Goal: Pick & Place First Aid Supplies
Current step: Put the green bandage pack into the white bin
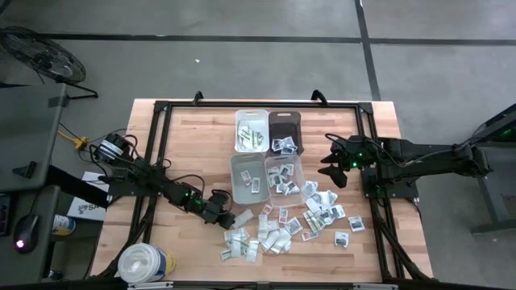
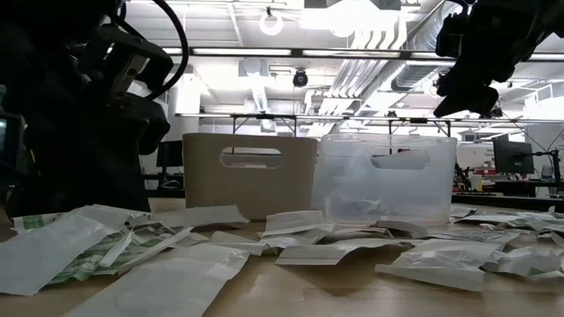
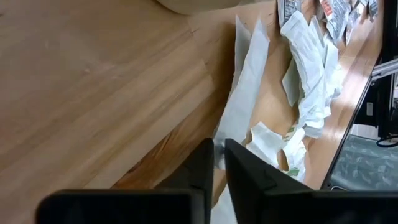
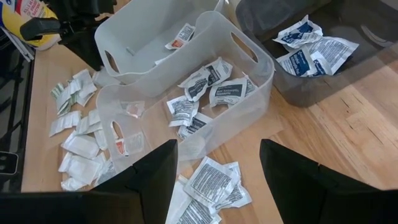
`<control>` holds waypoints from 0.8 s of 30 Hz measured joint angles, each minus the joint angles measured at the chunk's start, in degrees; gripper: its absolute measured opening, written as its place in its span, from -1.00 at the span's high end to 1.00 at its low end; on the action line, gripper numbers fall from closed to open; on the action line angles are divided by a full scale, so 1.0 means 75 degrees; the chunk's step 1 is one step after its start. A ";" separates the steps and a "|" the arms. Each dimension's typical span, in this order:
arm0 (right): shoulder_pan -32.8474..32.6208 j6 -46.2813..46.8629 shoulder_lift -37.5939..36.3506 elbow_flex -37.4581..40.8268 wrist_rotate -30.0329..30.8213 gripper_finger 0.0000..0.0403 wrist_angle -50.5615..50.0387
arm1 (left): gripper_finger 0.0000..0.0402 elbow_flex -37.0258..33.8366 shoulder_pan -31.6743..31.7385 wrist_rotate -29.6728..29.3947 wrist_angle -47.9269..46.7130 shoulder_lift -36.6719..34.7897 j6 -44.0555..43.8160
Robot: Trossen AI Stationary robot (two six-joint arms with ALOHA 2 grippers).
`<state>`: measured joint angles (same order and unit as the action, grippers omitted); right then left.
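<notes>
Small flat paper packets (image 1: 282, 225) lie scattered on the wooden table in front of the bins; more lie inside the bins. My left gripper (image 1: 224, 217) is low at the left edge of the pile, shut on a long white packet (image 3: 245, 93). In the low view the left arm is the dark mass (image 2: 79, 106) on the left. My right gripper (image 1: 332, 165) hangs open in the air, right of the clear bin (image 1: 284, 173). In its wrist view its fingers (image 4: 149, 180) frame that bin (image 4: 205, 99) and its packets. My left gripper (image 3: 217, 162) pinches the near end (image 3: 219, 144) of the long white packet between its two fingers. It comes in low, slanting from the table's left, along the packet. The rest of the packet lies flat on the table.
Four bins stand in a block at the table's middle: white (image 1: 251, 129), dark (image 1: 285, 131), grey and one clear (image 1: 248, 177). A big white tub (image 1: 145, 263) sits at the near left corner. A black frame (image 1: 157, 113) runs round the table. Bare wood lies left of the bins.
</notes>
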<state>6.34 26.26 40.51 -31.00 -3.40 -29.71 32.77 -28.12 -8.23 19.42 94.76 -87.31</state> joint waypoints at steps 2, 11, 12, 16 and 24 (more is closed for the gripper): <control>-0.0001 -0.0069 0.0000 0.0000 -0.0022 -0.10 0.0000 | 0.89 0.0000 -0.0002 -0.0002 0.0003 0.0000 0.0024; 0.0000 -0.0105 0.0000 0.0000 -0.0036 -0.10 -0.0003 | 0.99 -0.0010 -0.0003 -0.0014 0.0085 -0.0015 0.0143; 0.0001 -0.0105 0.0000 0.0000 -0.0045 -0.10 -0.0003 | 0.99 -0.0016 -0.0003 -0.0017 0.0088 -0.0052 0.0180; -0.0002 -0.0107 0.0000 0.0000 -0.0166 -0.10 -0.0006 | 0.99 -0.0023 -0.0003 -0.0179 0.0049 -0.0364 0.0467; -0.0001 -0.0169 0.0003 0.0000 -0.0189 -0.10 -0.0134 | 1.00 -0.0017 -0.0002 -0.0201 -0.0579 -0.0995 0.1277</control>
<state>6.34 24.99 40.53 -31.00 -4.82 -30.72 32.64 -28.13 -9.73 15.08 87.30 -77.73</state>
